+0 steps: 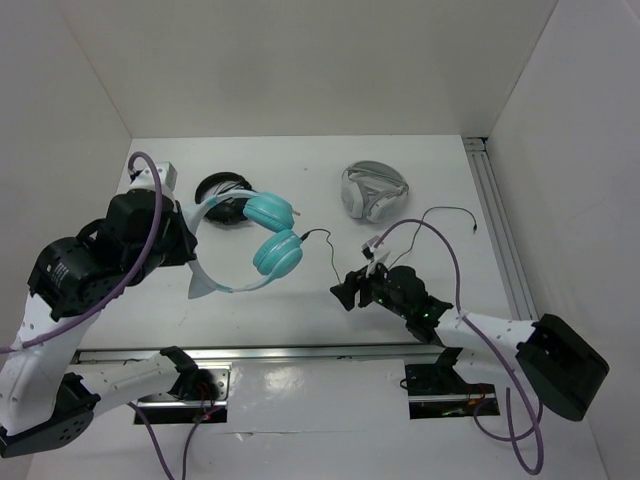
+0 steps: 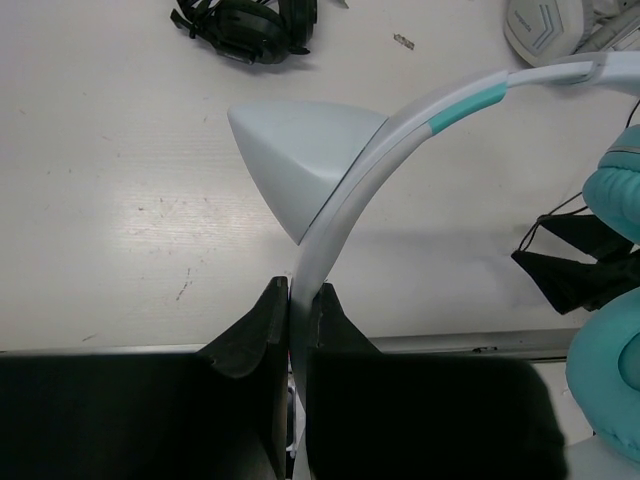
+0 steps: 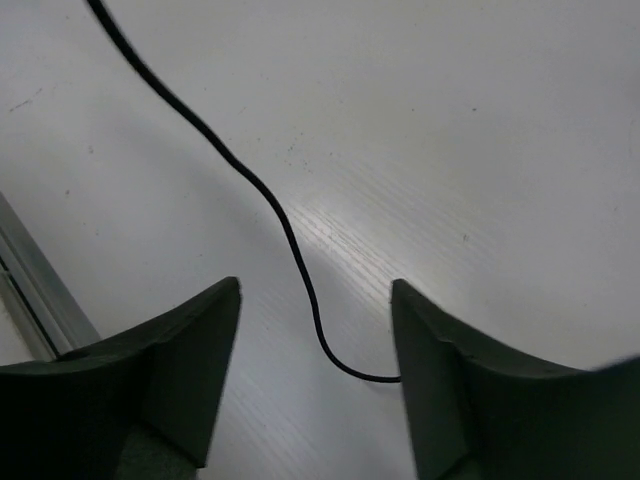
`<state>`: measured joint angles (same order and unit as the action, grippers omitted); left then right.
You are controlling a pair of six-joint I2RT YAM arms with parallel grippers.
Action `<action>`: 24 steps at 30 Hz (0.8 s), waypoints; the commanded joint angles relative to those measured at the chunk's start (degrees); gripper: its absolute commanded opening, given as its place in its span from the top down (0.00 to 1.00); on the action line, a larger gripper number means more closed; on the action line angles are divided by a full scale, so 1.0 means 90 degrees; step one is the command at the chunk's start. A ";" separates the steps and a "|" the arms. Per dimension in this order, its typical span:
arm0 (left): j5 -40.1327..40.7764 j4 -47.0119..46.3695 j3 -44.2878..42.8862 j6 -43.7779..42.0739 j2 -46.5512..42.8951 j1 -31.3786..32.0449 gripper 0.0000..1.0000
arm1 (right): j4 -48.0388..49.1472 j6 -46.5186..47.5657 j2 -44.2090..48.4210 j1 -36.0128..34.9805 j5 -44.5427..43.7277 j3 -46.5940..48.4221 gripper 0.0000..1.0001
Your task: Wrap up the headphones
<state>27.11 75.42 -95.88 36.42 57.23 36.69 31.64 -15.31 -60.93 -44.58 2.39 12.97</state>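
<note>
We see a white table [image 1: 300, 320], faintly scuffed, with metal rails [image 1: 500, 235] along its near and right edges. At about eleven o'clock lie all-black headphones [image 1: 224, 190]. At about one o'clock lies a grey-and-white pair [image 1: 375, 192], well apart from them. A thin black cable [image 3: 281, 222] curves across the bare surface toward three o'clock.

headphones [image 1: 277, 252]: teal cups, pale headband, maybe bluish | cable [image 3: 291, 235]: black | table [image 1: 300, 320]: white
</note>
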 commanded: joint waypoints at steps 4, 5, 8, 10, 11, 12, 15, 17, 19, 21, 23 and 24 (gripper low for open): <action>-0.0044 -0.0587 -0.0246 0.0230 -0.0178 0.0015 1.00 | 0.1240 0.0031 -0.0808 0.0012 0.0290 0.0316 0.56; -0.0044 -0.0587 -0.0246 0.0230 -0.0178 0.0015 1.00 | 0.1444 -0.0056 -0.1002 0.0012 0.0291 0.0316 0.56; -0.0102 -0.0665 -0.0187 0.0230 -0.0178 0.0015 1.00 | 0.1689 -0.0057 -0.1208 0.0012 0.0291 0.0316 0.72; -0.0102 -0.0665 -0.0128 0.0230 -0.0178 0.0015 1.00 | 0.1690 -0.0125 -0.1268 0.0012 0.0291 0.0316 0.78; -0.0102 -0.0665 -0.0128 0.0230 -0.0178 0.0015 1.00 | 0.1690 -0.0125 -0.1268 0.0012 0.0213 0.0258 0.81; -0.0102 -0.0665 -0.0061 0.0230 -0.0178 0.0015 1.00 | 0.1690 -0.0125 -0.1200 0.0012 0.0068 0.0258 0.97; 0.0101 -0.0723 0.0066 0.0153 -0.0236 0.0015 1.00 | 0.0845 -0.0125 -0.0753 0.0012 -0.0236 0.0413 1.00; 0.0258 -0.0792 0.0261 0.0084 -0.0236 0.0015 1.00 | 0.0189 -0.0125 -0.0361 -0.0163 -0.0772 0.0560 1.00; 0.0317 -0.1141 0.0456 -0.0120 -0.0236 0.0015 1.00 | -0.0842 -0.0066 0.0312 -0.0329 -0.1753 0.0814 1.00; 0.0191 -0.1445 0.0886 -0.0239 -0.0295 0.0015 1.00 | -0.1598 -0.0066 0.0897 -0.0622 -0.2547 0.1231 1.00; 0.0336 -0.1709 0.1149 -0.0375 -0.0295 0.0015 1.00 | -0.2779 -0.0066 0.1173 -0.0828 -0.3505 0.1652 1.00; 0.0395 -0.1777 0.1393 -0.0433 -0.0237 0.0015 1.00 | -0.3141 -0.0066 0.1280 -0.0896 -0.3711 0.2109 1.00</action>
<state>28.84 68.45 -85.84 33.98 55.16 36.69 16.84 -16.38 -52.62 -50.94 -17.06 23.92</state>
